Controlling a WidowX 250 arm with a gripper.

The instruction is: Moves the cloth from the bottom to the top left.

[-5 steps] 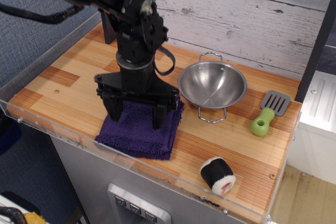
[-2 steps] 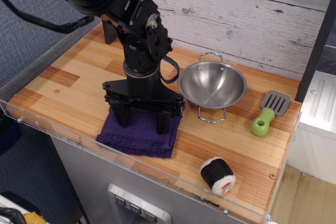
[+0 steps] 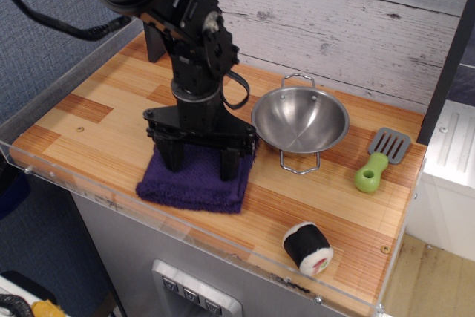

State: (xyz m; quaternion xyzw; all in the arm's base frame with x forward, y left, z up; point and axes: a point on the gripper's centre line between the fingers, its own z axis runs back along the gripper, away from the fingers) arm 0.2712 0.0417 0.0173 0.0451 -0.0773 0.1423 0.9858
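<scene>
Since the earlier frames, I see the cloth (image 3: 194,181) sitting a little further from the front edge, its front border drawn in, and the gripper (image 3: 200,159) shifted slightly toward the back of the table with it. I locate the cloth, a dark purple fuzzy square, lying near the front edge of the table (image 3: 96,120), left of center, with its right side close to the steel bowl (image 3: 300,120). I read the gripper as spread wide: its two black fingers (image 3: 172,157) stand well apart, both tips pressed down into the upper surface of the cloth, one near the left side and one near the right. I cannot tell whether any fabric is pinched between them. The black arm rises from the gripper toward the back left corner, where a dark post stands on the wood. The steel bowl, with wire handles front and back, sits upright just right of the gripper, near the center of the table. Further right, near the right edge, a spatula (image 3: 378,162) with a green handle and grey slotted blade lies flat. Near the front right corner, a black-wrapped sushi roll toy (image 3: 307,248) lies on its side.
</scene>
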